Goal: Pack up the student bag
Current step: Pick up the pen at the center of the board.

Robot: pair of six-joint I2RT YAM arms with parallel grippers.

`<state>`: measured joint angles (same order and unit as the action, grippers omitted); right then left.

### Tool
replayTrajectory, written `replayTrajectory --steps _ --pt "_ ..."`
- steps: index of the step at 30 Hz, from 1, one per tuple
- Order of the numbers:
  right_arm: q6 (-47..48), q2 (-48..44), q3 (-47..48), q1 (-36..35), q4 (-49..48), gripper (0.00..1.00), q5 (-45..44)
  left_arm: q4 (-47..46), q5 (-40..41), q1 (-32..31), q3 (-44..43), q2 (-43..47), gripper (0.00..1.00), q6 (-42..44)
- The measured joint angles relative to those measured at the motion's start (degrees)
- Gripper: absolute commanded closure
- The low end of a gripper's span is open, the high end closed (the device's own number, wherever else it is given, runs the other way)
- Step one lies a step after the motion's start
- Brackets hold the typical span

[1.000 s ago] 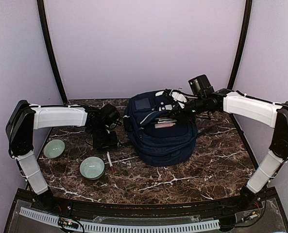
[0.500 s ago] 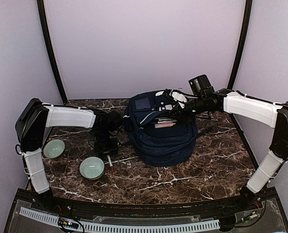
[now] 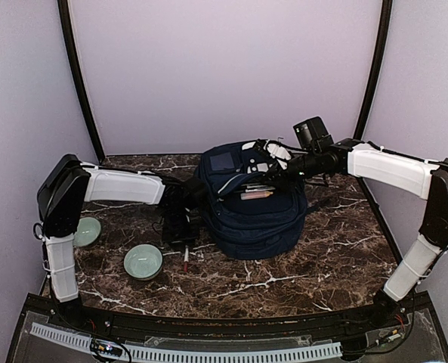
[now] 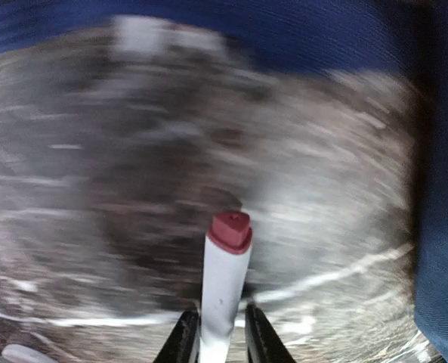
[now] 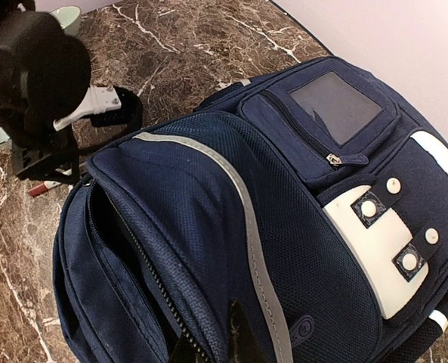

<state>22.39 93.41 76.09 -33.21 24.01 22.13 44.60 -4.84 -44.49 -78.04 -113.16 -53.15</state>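
Left wrist: my left gripper [image 4: 216,342] is pinching a red-capped pen [image 4: 225,280]. My right gripper [image 5: 212,344] is clamping the student bag [image 5: 299,227].

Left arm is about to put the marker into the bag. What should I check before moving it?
1. Grip on the marker: ok, pinched in the left gripper.
2. Opening held: ok, the right gripper is shut on the student bag at its zipper edge.
3. Marker over the opening: not ok, it sits low beside the bag.
4. Room inside: cannot tell; some items already lie there.
5. Route free of the green bowls: ok, both lie away from the bag.
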Motion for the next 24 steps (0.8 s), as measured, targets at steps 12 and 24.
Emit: replayTrajectory --steps 12,24 --pt "-0.02 0.00 0.00 0.00 0.04 1.00 0.02 1.77 2.99 -9.03 -4.90 -3.39 0.83 14.67" --pt "-0.02 0.00 0.00 0.02 0.07 1.00 0.02 2.91 8.87 -9.53 -5.05 -3.37 0.68 19.89"
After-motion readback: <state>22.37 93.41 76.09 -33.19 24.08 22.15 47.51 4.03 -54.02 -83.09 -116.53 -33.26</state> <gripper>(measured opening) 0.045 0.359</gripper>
